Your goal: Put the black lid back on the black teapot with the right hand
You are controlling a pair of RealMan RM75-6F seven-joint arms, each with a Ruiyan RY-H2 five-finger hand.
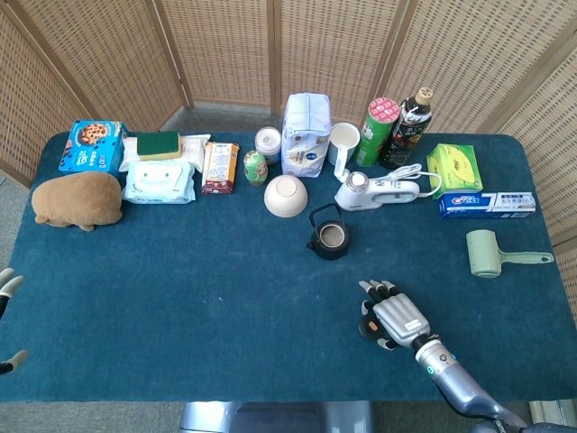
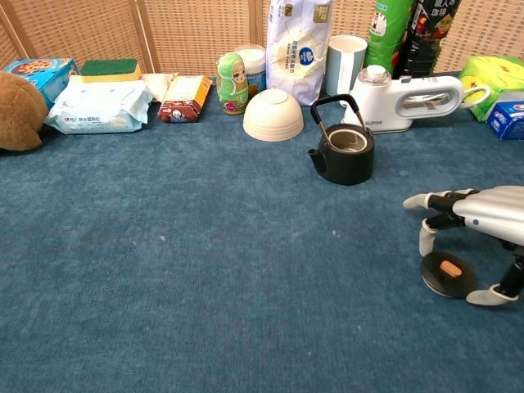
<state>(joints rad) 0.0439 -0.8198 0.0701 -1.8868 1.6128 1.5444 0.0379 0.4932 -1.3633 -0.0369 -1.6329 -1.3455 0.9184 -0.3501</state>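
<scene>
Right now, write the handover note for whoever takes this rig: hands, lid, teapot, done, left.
Right hand: over the black lid, fingers spread and curled down around it; thumb and finger closing on its rim from both sides.
Left hand: only fingertips show at the table's left edge, far from the job; its state cannot be read.
Black lid: flat on the blue table, near the robot's right side, knob up.
Black teapot: upright and open, handle raised, in front of the white appliance, well apart from the lid.
Done: hand positioned above the lid.
Left: finish gripping the lid, lift, carry it to the teapot, seat it on the opening, release.
</scene>
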